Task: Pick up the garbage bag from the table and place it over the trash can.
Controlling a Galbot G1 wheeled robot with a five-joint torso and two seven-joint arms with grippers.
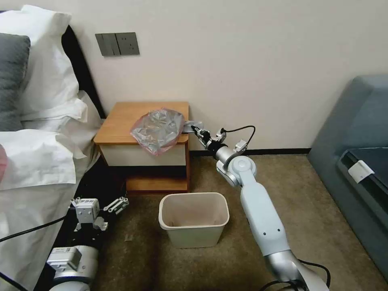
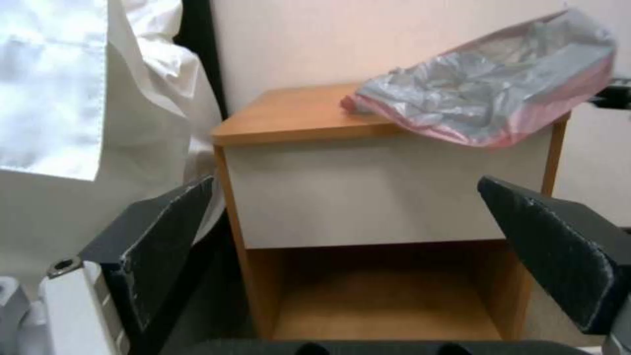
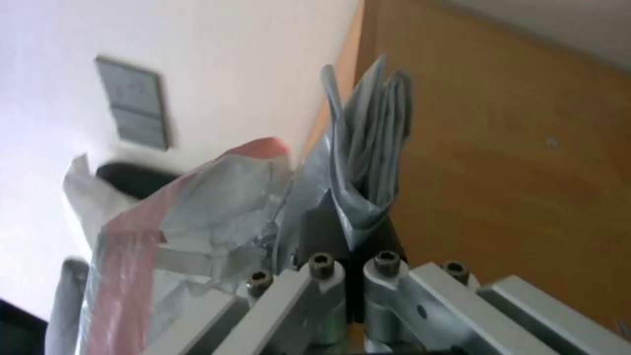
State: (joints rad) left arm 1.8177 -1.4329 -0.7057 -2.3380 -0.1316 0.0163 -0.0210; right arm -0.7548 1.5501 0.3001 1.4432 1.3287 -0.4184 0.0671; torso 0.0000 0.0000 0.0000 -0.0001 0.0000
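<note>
Hotel rm, bedside: my R gripper [image 1: 197, 131] is reaching in from 3 o'clock of the table [image 1: 121, 121], fingers [image 3: 315, 229] pressed together on a bunched grey fold of the garbage bag [image 1: 157, 129] at the nightstand's R edge. In the R wrist view the pinched plastic [image 3: 362, 197] fans up out of the closed pads, w/ the pink-red edge of the bag hanging beside it and the orange-brown wood of the table [image 3: 512, 158] close behind. The rest of the bag lies crumpled on the tabletop, toward its front R corner, w/ its pink edge drooping a little over the cream drawer front. From the L wrist cam the bag [image 2: 486, 98] sits on the far corner of the table [image 2: 296, 116], partly lifted at the side where the R gripper has it. The trash can [image 1: 194, 218] stands upright on the carpet [image 1: 323, 210], at 6 o'clock of the table and well below it, near but not touching; R forearm runs past it at 3 o'clock. My L gripper [image 1: 109, 210] waits low at 9 o'clock of the bin, beside the white bedding [image 1: 36, 161], fingers [image 2: 164, 236] spread wide apart, holding nothing, pointed at the nightstand's drawer front and low shelf. Grey wall switches [image 1: 117, 43] at 12 o'clock above the table.
</note>
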